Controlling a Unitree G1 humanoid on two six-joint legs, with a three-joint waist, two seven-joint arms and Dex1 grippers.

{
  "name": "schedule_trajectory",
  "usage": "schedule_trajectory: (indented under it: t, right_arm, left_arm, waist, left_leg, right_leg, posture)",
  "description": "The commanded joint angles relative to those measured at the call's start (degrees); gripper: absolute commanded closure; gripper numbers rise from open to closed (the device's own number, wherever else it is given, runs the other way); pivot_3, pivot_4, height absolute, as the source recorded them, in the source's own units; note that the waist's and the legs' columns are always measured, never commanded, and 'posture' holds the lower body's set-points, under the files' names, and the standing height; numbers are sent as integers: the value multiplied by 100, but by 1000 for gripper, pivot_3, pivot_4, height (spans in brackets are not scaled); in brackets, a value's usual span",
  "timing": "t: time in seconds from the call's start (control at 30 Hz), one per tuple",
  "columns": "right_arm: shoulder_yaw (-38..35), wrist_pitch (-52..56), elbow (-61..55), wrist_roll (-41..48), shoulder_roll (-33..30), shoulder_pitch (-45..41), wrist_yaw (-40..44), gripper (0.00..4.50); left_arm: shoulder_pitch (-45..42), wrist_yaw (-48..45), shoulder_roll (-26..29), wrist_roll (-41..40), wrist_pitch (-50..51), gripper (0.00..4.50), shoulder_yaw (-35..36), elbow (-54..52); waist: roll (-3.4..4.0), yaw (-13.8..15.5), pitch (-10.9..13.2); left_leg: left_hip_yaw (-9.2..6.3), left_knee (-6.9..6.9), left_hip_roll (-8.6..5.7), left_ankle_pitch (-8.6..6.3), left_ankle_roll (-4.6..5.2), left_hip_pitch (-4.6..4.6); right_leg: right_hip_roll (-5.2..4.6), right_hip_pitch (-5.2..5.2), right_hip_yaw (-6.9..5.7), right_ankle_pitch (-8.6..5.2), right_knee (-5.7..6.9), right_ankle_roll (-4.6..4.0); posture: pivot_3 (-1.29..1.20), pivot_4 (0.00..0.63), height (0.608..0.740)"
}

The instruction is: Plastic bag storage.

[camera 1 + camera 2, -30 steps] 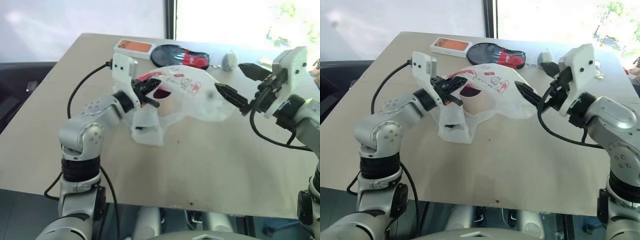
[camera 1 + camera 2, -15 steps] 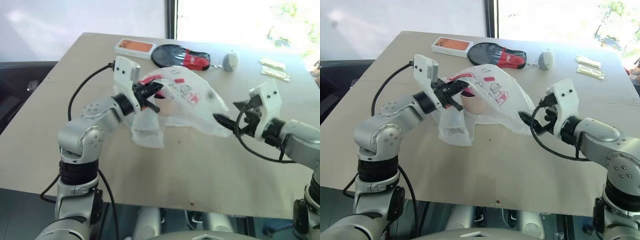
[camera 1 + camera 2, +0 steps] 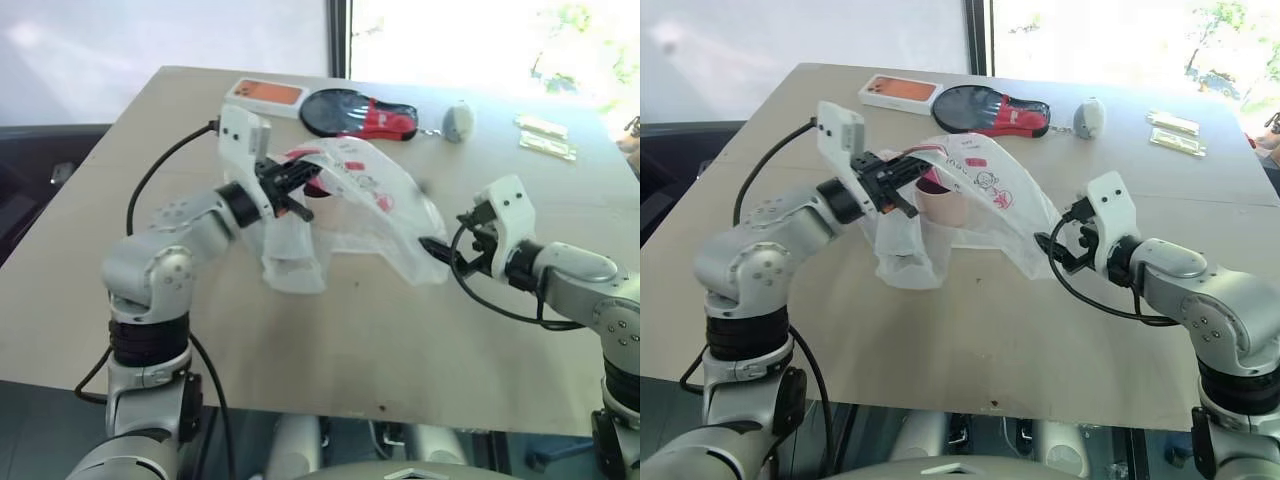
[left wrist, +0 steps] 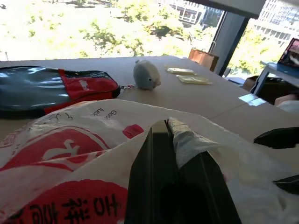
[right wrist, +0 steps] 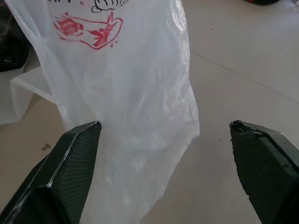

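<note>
The plastic bag, thin translucent white with red print, lies heaped on the middle of the table. My left gripper is shut on its upper left edge and holds that edge up off the table; in the left wrist view the film is pinched between the black fingers. My right gripper is low at the bag's right end, open. In the right wrist view the bag's hanging corner sits between the two spread fingertips without touching them.
A tan rounded thing shows through the bag beside the left gripper. Along the far edge of the table lie an orange phone box, a black and red pouch, a grey keyring toy and two flat packets.
My right arm has dropped from above the table to low beside the bag's right end, still open. My left gripper has kept holding the bag's edge at about the same height.
</note>
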Motion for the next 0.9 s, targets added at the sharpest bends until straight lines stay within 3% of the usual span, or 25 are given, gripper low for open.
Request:
schedule_trajectory:
  t: [0.03, 0.27, 0.57, 0.77, 0.9]
  right_arm:
    - [-73, -148, -49, -76, -92, -8, 142, 554]
    - [-25, -7, -302, 153, -168, 174, 501, 554]
    - [585, -119, -198, -120, 341, 488, 295, 554]
    - [802, -584, 419, -695, 612, 736, 212, 554]
    - [742, -628, 439, -742, 712, 670, 289, 554]
  left_arm:
    - [-168, 175, 143, -947, 403, 3686, 617, -168]
    - [92, 569, 678, -2483, 936, 2135, 1105, -405]
    - [1769, -21, 2482, -4228, 1363, 2135, 1761, -932]
    - [3671, -1149, 3007, -3377, 1374, 2135, 2489, -1863]
    - [4325, -1453, 2938, -2423, 793, 2135, 2335, -2237]
  waist:
    - [0, 6, 0]
    - [-1, 10, 0]
    - [1, -14, -1]
    - [-12, -3, -11]
    - [2, 14, -14]
  left_leg:
    - [-1, 0, 0, 0, 0, 0]
    - [-2, 1, -2, 0, 0, 1]
    - [1, 0, 5, 0, -1, 6]
    - [-5, 0, -10, -2, 1, 4]
    - [-7, -1, -3, -1, -3, 5]
  right_leg:
    - [0, 0, -1, 0, 0, 1]
    - [-2, 2, -1, -1, 0, 1]
    - [5, -2, 6, -1, 4, -2]
    - [-8, 4, 0, -10, 0, 14]
    - [-1, 1, -3, -11, 3, 12]
  posture:
    - [0, 150, 740]
    - [0, 150, 740]
    - [0, 150, 740]
    - [0, 150, 740]
    - [0, 150, 740]
